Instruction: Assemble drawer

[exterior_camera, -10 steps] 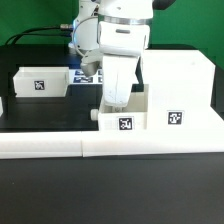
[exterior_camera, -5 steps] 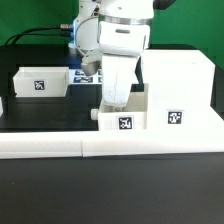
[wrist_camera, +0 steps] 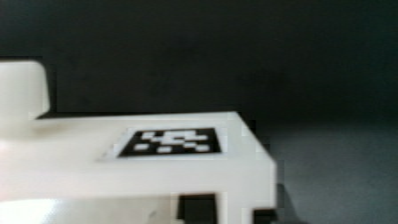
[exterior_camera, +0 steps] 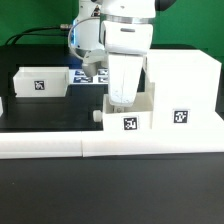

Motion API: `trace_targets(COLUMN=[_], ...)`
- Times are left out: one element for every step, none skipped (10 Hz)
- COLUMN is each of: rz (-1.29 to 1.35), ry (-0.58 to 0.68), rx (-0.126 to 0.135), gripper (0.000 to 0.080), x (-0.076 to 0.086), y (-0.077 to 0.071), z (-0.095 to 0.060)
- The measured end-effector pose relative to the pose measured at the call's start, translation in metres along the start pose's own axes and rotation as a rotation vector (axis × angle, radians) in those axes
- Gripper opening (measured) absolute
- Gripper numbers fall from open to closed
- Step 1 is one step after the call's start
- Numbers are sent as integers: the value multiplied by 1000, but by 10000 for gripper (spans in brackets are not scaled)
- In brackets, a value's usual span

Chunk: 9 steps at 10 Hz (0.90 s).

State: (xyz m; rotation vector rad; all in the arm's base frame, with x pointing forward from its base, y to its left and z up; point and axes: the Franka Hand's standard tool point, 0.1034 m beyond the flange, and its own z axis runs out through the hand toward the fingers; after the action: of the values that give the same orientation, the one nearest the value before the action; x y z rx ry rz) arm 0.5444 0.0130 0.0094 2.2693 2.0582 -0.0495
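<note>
- Drawer is in separate parts on the black table (exterior_camera: 40,115): box shell (exterior_camera: 185,80), first tray (exterior_camera: 143,120), second tray (exterior_camera: 45,78).
- Box shell stands upright toward the exterior view's right. The shell tag (exterior_camera: 181,116) is low on the face toward the camera.
- First tray sits right against the shell, on the exterior view's left of it, open side up. The first-tray tag (exterior_camera: 130,123) is on its front wall. A small knob (exterior_camera: 97,114) sticks out on the side away from the shell.
- Second tray lies well apart from both, toward the exterior view's left and farther back, with the second-tray tag (exterior_camera: 38,86) facing the camera.
- Gripper (exterior_camera: 122,102) points straight down, its lower end inside the first tray's open top.
- Its tips are behind the tray's front wall, with the fingers most likely clamped on a wall.
- Wrist view is blurred. It shows a flat white face (wrist_camera: 71,145) bearing a square tag (wrist_camera: 173,141), with black table beyond. I cannot tell which drawer part this is.
- Marker board (exterior_camera: 88,75) lies flat on the table behind the arm, partly hidden by it.
- Long low white border wall (exterior_camera: 60,147) runs across the front of the table. The first tray and the shell are just behind it.
</note>
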Motion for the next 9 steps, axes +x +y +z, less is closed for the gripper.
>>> trace_targets(rz=[1,1,2,4,4,4,5,8,10], ry=[-1,-1,-3,-11,-16,-23,-30,-34,-37], rx=[4,5,8,27,35,49,59,61,56], gripper=[42,46,46,232,372,507,507,622,642], x=[-1,-1,-2,-3,-3,-3,-5,-8,-15], y=[-1,-2,-2,-4,-3,-3,-2,-1,1], z=[1,1,0,-4,-10,-18,-27,-37,-45])
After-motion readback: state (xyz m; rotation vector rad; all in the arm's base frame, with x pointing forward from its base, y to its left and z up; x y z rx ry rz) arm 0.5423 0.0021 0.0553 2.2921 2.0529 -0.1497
